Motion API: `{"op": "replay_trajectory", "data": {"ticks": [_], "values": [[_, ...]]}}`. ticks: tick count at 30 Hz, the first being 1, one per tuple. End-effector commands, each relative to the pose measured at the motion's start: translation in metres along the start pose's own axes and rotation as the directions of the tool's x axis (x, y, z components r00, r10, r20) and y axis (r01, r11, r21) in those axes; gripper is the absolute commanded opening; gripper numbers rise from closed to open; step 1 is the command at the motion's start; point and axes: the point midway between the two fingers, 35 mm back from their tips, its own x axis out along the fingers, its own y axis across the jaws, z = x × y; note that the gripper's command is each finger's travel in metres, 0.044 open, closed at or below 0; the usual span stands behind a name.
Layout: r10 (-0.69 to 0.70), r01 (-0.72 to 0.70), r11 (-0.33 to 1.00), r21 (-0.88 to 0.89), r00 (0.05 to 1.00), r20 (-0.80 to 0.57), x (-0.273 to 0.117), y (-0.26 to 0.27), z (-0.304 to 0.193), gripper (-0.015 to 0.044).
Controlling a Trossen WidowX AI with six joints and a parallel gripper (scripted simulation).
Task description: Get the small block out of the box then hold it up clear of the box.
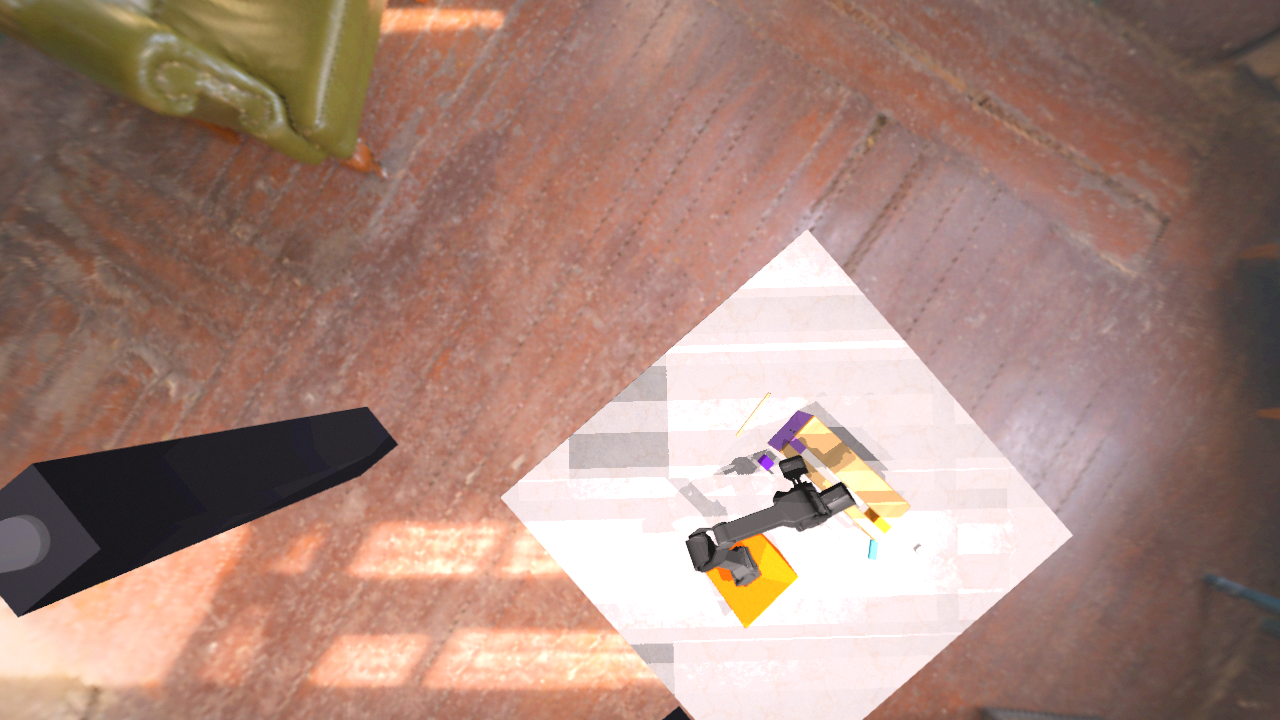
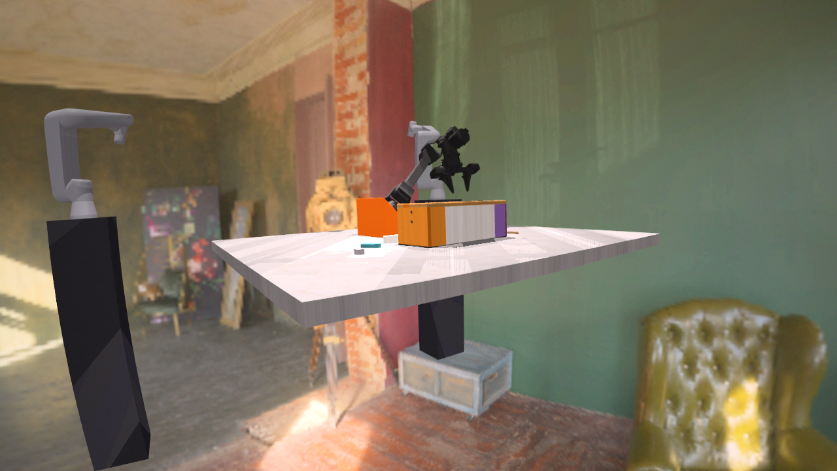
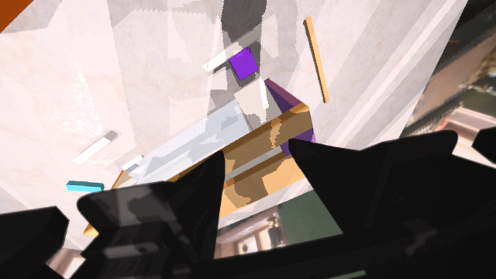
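The small purple block (image 1: 766,462) (image 3: 243,63) lies on the table, outside the box, just off the clear front near the purple end. A thin white strip (image 3: 216,62) lies right beside it. The box (image 1: 850,470) (image 2: 414,231) (image 3: 295,125) stands upright, with a wooden top, a slot along it, and one purple and one orange end. My gripper (image 2: 459,189) (image 3: 256,149) is open and empty, high above the box and tilted; in the wrist view its fingers show against the box top. The block is hidden behind the box in the exterior view.
A cyan bar (image 1: 872,548) (image 2: 370,245) (image 3: 84,186) and a small grey piece (image 1: 916,547) (image 2: 359,251) lie past the box's orange end. A thin wooden stick (image 1: 753,413) (image 3: 318,62) lies past the purple end. An orange block (image 1: 760,601) (image 2: 374,216) stands by my arm's base.
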Motion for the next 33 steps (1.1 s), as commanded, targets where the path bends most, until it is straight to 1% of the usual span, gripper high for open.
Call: {"op": "replay_trajectory", "data": {"ticks": [1,3,13,15,19,21,33], "values": [[-0.048,0.022,0.947,-0.321,0.996,-0.075,-0.004,-0.024,0.029,0.0285],[-0.058,0.022,0.929,-0.37,0.995,-0.086,-0.005,-0.027,0.034,0.0285],[-0.057,0.021,0.929,-0.37,0.995,-0.086,-0.003,-0.027,0.034,0.0285],[-0.051,0.016,0.928,-0.372,0.995,-0.084,0.015,-0.025,0.037,0.0285],[-0.054,0.018,0.928,-0.372,0.995,-0.086,0.066,-0.021,0.054,0.0285],[-0.061,0.025,0.928,-0.371,0.994,-0.087,0.082,-0.019,0.061,0.0285],[-0.061,0.025,0.928,-0.371,0.994,-0.087,0.089,-0.019,0.063,0.0285]]}}
